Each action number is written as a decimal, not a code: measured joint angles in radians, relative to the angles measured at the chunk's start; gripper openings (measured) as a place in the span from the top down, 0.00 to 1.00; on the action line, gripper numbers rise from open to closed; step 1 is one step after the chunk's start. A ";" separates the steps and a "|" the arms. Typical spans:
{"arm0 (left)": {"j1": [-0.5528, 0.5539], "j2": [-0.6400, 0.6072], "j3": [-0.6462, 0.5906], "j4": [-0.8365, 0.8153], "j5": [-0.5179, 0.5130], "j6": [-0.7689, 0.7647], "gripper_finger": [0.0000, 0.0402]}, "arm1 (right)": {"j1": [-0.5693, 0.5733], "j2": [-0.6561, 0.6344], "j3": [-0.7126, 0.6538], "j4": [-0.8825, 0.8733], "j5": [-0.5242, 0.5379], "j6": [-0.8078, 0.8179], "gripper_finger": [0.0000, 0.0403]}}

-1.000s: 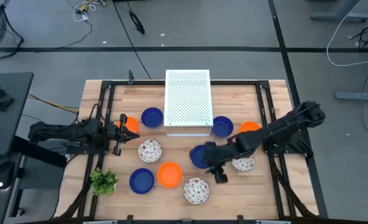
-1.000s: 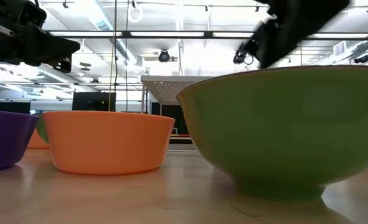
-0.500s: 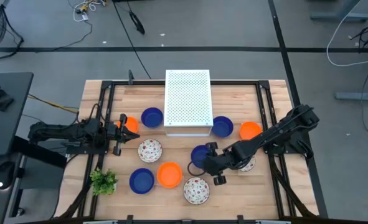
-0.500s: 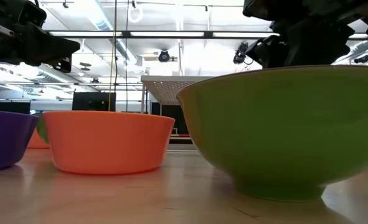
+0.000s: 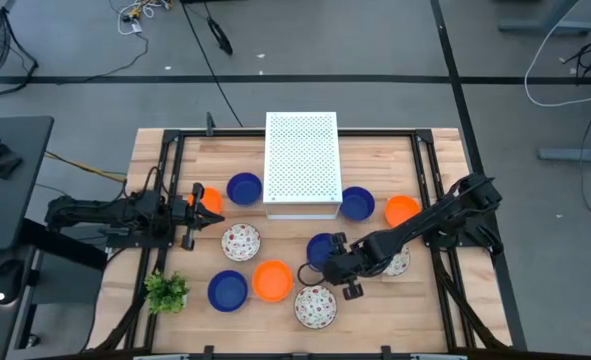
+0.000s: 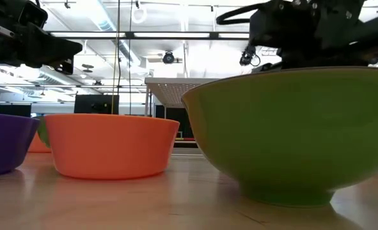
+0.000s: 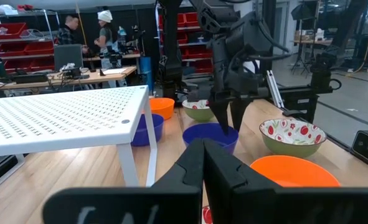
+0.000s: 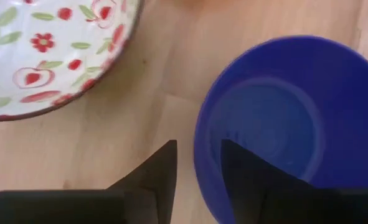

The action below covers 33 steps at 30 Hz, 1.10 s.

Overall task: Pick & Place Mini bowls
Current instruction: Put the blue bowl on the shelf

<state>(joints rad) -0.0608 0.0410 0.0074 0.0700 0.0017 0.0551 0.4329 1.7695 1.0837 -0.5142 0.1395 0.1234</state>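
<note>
Several mini bowls stand upright on the wooden table: blue, orange, and white with red speckles. My right gripper [image 5: 322, 266] is open over the middle blue bowl [image 5: 321, 246]. Its fingers point down and straddle the rim [image 8: 198, 163], one finger [image 8: 162, 171] outside and one [image 8: 236, 168] inside the bowl. The left wrist view shows this too, with my right gripper [image 7: 228, 121] above the blue bowl [image 7: 210, 133]. My left gripper [image 5: 189, 216] waits shut near the table's left edge, beside an orange bowl [image 5: 209, 199].
A white perforated board [image 5: 302, 164] stands on legs at the table's far middle. A speckled bowl [image 8: 53, 50] sits close beside the blue one, and an orange bowl [image 5: 271, 281] lies just to its left. A small green plant [image 5: 165, 291] stands at the near left corner.
My right gripper has moved a little toward the table's left and near edge and come down onto the middle blue bowl. The bowls have stayed where they were.
</note>
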 joint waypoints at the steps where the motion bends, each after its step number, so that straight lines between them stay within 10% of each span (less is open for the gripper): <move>1: 0.000 0.000 0.000 0.000 0.000 0.000 0.99 | 0.000 0.004 0.000 0.003 0.002 0.000 0.70; 16: 0.000 0.000 0.000 0.000 0.000 0.000 0.99 | -0.003 -0.001 0.022 -0.003 -0.019 0.009 0.97; 26: 0.000 0.000 0.000 0.000 0.000 0.000 0.99 | -0.034 -0.034 0.474 -0.209 0.130 -0.134 0.99; 33: 0.000 0.000 0.000 0.000 0.000 0.000 0.99 | -0.256 -0.036 0.729 -0.246 0.164 -0.382 0.99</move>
<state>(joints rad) -0.0608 0.0410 0.0074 0.0700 0.0017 0.0551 0.1771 1.7334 1.8127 -0.7600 0.3034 -0.2590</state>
